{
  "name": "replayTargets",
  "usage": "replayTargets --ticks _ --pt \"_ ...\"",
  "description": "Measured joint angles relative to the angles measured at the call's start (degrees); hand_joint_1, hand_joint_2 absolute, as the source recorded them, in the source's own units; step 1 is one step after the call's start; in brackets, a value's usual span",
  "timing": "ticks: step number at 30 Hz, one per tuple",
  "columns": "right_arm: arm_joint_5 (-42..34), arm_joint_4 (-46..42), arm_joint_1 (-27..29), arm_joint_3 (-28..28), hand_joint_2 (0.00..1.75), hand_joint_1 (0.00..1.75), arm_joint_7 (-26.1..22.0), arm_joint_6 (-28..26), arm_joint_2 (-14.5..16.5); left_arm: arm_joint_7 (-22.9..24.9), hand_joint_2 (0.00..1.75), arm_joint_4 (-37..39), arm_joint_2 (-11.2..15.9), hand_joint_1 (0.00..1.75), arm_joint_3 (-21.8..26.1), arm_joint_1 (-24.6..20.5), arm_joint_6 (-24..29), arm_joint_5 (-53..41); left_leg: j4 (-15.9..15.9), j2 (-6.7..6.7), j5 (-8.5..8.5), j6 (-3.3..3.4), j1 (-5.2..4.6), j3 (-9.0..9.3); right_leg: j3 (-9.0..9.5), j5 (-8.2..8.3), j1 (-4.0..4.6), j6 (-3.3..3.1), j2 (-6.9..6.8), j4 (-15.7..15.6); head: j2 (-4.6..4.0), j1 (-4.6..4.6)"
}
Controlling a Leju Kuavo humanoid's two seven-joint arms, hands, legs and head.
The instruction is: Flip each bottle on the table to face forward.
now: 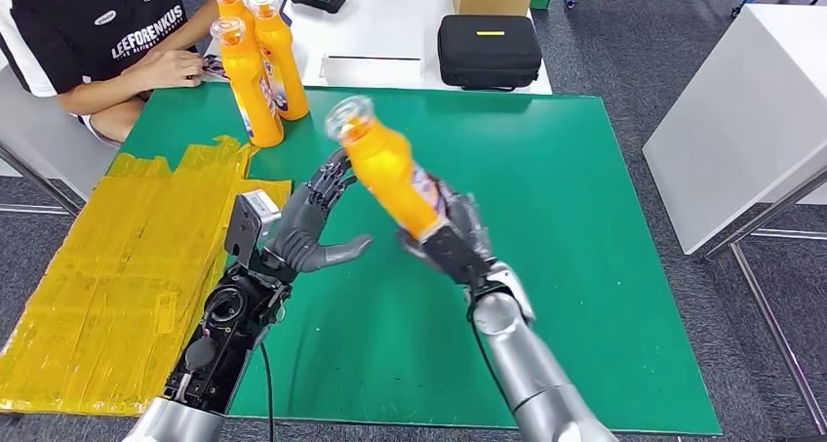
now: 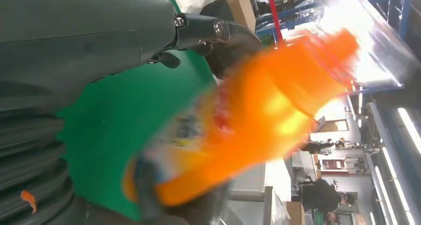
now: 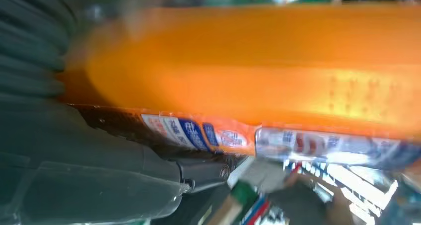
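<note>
The right robot hand point(image 1: 455, 239) grips an orange bottle point(image 1: 385, 169) by its base, tilted, above the desk point(image 1: 585, 266); the left robot hand point(image 1: 310, 222) is spread wide just beside it, holding nothing.

Orange bottle point(image 1: 388, 174) with blue-and-white label, green table mat point(image 1: 546, 218), yellow sheet point(image 1: 107, 266), black case point(image 1: 488, 50)

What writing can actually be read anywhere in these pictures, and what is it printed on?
"LEEFORENKUS": white letters on the black shirt of the person sitting at the table's far left corner; the last letters are hard to be sure of.
Small line under it, and the chest badge: too small to read.
Label on the orange bottle in the right hand: blurred, unreadable.
Labels on the three standing bottles: too small to read.
</note>
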Motion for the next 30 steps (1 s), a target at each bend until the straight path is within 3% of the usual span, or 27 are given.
replayTargets --ticks 17,30 --pt "-0.06 8.35 -2.39 3.24 1.75 1.75 -0.92 -0.71 1.29 0.99 1.75 0.54 0.55 0.00 -0.27 -0.57 -0.11 1.41 0.01 0.01 0.00 0.00 -0.03 -0.03 -0.05 0.00 -0.03 0.00 0.01 0.00 0.00 0.01" --pt "0.60 11.90 -1.20 8.07 1.75 1.75 -0.98 -2.11 3.58 1.29 1.75 5.11 0.48 0.00 -1.05 -4.00 -0.98 6.08 0.01 0.01 0.00 0.00 -0.04 -0.05 -0.10 0.00 -0.04 0.00 0.01 0.00 0.00 0.02"
